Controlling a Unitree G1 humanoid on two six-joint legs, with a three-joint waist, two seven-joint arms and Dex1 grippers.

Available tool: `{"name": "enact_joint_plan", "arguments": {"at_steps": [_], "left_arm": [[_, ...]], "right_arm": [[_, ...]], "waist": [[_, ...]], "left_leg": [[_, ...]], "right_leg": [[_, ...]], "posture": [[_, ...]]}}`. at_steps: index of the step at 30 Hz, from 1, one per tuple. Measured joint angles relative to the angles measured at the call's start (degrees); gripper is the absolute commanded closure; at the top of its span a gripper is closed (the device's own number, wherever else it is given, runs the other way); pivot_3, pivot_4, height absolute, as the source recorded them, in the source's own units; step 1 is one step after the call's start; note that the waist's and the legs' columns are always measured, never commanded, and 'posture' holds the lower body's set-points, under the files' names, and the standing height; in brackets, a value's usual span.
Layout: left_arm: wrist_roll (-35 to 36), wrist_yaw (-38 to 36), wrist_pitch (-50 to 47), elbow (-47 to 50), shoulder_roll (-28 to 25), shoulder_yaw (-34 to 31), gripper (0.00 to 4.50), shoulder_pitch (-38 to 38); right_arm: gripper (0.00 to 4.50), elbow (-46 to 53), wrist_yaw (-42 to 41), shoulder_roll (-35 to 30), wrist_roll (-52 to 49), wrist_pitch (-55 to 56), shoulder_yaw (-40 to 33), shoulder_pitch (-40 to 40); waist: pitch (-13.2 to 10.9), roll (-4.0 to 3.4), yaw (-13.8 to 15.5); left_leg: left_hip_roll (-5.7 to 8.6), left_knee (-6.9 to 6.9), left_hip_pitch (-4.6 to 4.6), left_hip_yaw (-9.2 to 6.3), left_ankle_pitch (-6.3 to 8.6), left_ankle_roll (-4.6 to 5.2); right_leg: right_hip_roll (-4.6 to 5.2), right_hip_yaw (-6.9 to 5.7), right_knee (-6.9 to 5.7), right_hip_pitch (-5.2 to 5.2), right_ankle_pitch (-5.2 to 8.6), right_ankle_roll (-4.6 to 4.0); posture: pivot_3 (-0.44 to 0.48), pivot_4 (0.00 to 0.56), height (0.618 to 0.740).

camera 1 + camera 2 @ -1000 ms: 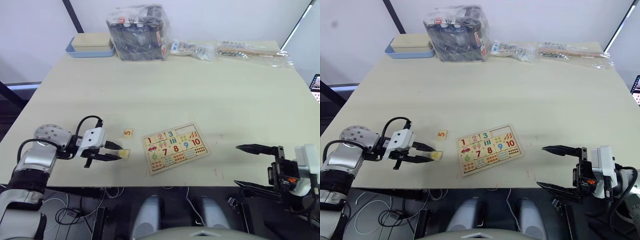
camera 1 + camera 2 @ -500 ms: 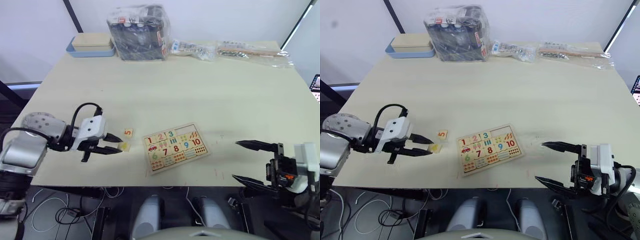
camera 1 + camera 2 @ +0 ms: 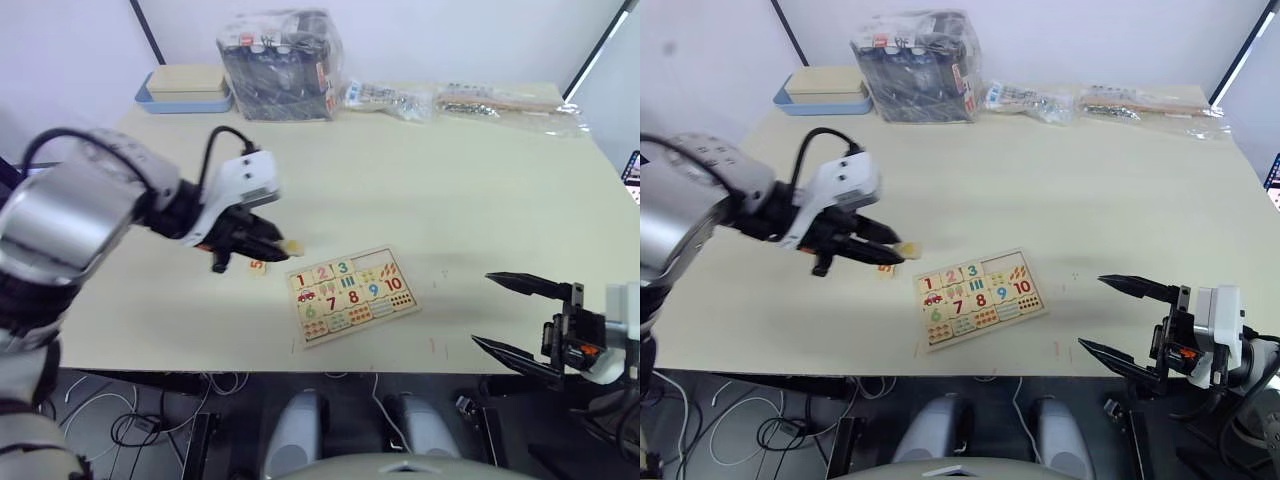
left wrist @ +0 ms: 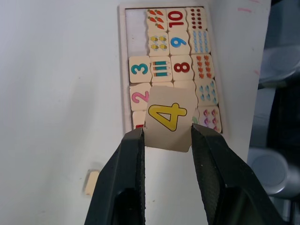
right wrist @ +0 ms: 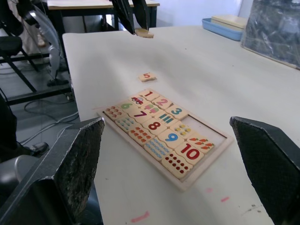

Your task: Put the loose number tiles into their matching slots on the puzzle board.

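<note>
Left eye view showed us the left pincer (image 3: 278,238) raised above the table (image 3: 420,180), clenched on the yellow 4 tile (image 4: 169,118) just left of the puzzle board (image 3: 351,294), with the 5 tile (image 3: 257,267) lying flat on the table beneath it. On the board we saw 1, 2 and 3 seated in the top row and two bare slots (image 4: 135,32) next to the 3. Well apart at the right table edge, our right pincer (image 3: 518,318) hung released, fingers spread wide and holding nothing.
</note>
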State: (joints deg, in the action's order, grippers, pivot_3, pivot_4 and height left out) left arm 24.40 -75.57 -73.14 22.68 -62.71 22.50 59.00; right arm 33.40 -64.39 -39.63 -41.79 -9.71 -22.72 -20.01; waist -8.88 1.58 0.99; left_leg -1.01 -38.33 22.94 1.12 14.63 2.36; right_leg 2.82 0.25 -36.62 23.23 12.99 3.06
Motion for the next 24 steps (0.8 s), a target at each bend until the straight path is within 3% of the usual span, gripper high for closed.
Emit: {"name": "enact_joint_plan", "arguments": {"at_steps": [4, 9, 13, 20, 24], "left_arm": [[-0.5, 1.8, -5.9, -3.1, 5.4, 9.3, 3.48, 9.2], [-4.3, 3.3, -3.1, -8.4, 9.8, 18.2, 3.48, 13.4], [-5.9, 5.5, -4.4, -12.7, 13.8, 20.1, 3.48, 15.1], [-5.7, 15.6, -16.6, -19.7, 27.4, 23.3, 3.48, 16.9], [-5.4, 20.3, -18.5, -23.5, 31.2, 23.3, 3.48, 17.0]], "right_arm": [[0.0, 1.4, 1.1, 0.2, 0.0, 0.0, -0.6, -0.8], [0.0, 2.0, 1.7, 0.3, 0.0, 0.1, -0.7, -1.7], [0.0, 2.6, 2.3, 0.3, 0.0, 0.1, -0.9, -2.3], [0.0, 3.3, 2.6, 0.7, 0.9, 1.4, -1.4, -4.3], [0.0, 3.4, 2.8, 1.2, 1.2, 1.8, -1.5, -5.2]], "waist": [[0.0, -0.01, -0.2], [0.0, -0.01, -0.2], [0.0, -0.01, -0.1], [0.0, -0.01, -0.1], [0.0, -0.03, -0.4]], "left_leg": [[0.12, 0.01, -0.08, -0.02, 0.02, 0.03], [0.17, 0.01, -0.08, -0.02, 0.02, 0.04], [0.18, 0.0, -0.06, -0.05, 0.02, 0.04], [0.41, -0.07, 0.02, -0.19, 0.1, 0.21], [0.41, -0.06, -0.02, -0.14, 0.12, 0.23]], "right_leg": [[-0.07, 0.47, -0.1, 0.0, 0.07, 0.1], [-0.11, 0.56, -0.11, 0.02, 0.05, 0.07], [-0.1, 0.59, -0.11, 0.02, 0.06, 0.09], [-0.08, 0.99, -0.16, -0.02, 0.2, 0.35], [-0.1, 1.09, -0.18, 0.0, 0.18, 0.3]], "posture": [[0.0, 0.15, 0.74], [0.0, 0.15, 0.74], [0.0, 0.15, 0.74], [0.0, 0.15, 0.74], [0.0, 0.15, 0.74]]}}
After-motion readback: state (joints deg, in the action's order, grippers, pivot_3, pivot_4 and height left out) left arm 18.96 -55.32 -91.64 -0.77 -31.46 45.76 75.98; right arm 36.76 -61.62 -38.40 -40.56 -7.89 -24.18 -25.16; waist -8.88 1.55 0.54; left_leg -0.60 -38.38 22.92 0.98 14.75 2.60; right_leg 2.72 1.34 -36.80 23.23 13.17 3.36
